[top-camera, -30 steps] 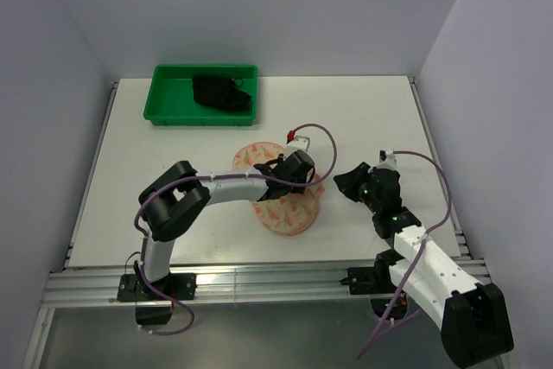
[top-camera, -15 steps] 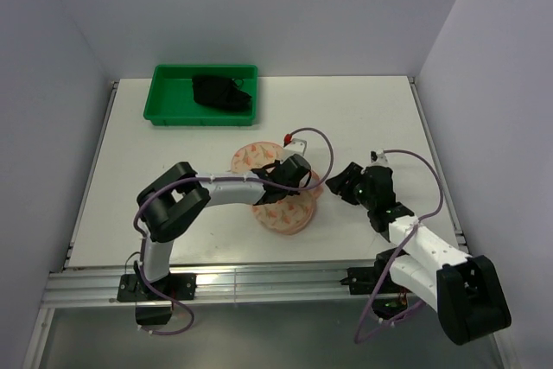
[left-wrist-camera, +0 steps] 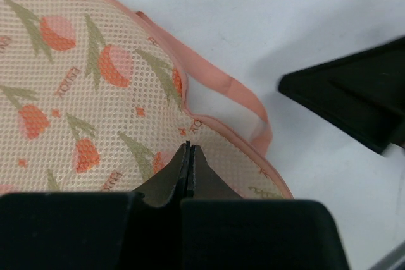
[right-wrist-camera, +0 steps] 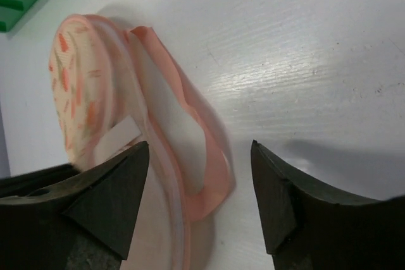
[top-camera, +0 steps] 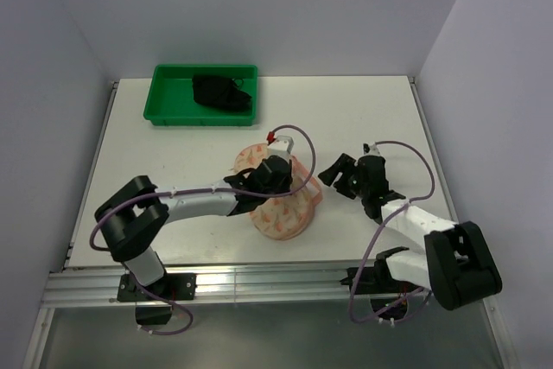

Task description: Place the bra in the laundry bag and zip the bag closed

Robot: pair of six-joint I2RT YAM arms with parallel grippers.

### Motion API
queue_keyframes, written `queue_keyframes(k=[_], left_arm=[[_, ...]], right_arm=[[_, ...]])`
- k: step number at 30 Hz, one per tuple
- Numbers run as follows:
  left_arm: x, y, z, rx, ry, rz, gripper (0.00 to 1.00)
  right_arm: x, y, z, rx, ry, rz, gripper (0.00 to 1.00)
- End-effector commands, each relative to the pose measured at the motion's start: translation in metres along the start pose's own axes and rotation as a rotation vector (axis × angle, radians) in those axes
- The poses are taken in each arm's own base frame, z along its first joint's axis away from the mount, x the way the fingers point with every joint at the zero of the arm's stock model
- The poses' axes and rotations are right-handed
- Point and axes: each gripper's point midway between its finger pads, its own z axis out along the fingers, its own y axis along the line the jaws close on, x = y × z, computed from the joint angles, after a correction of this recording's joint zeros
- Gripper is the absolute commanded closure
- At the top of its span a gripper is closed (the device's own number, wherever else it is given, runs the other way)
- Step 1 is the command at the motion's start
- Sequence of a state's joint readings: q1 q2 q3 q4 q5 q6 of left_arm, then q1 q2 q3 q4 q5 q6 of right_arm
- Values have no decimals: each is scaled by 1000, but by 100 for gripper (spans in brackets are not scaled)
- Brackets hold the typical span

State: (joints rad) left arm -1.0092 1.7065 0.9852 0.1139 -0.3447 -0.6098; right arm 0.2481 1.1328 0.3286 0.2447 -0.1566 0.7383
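Observation:
The pale pink laundry bag with orange-and-green print lies mid-table. It also shows in the left wrist view and the right wrist view. My left gripper is shut, its tips pinched on the bag's printed mesh near the right edge. A pink loop hangs beside it. My right gripper is open and empty at the bag's right edge, its jaws either side of the pink edging. The black bra lies bunched in the green tray.
The green plastic tray stands at the back left of the white table. Grey walls close in the left, back and right. A metal rail runs along the near edge. The right arm's cable loops over the table's right side.
My right gripper has moved left, up to the bag's right edge. My left arm has risen slightly over the bag, its gripper now shut.

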Motion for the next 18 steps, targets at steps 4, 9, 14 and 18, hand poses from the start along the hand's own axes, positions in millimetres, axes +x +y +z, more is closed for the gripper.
queue_keyframes(k=[4, 9, 14, 18], left_arm=[[-47, -4, -44, 87, -167, -130, 100], [-59, 27, -79, 45, -247, -203, 100], [-59, 83, -110, -131, -323, -275, 100], [-43, 139, -147, -308, -375, -394, 100]], right_arm=[[4, 25, 25, -80, 86, -13, 24], [36, 35, 35, -106, 177, -13, 57], [32, 36, 33, -112, 136, 3, 100], [30, 35, 26, -113, 114, -9, 100]])
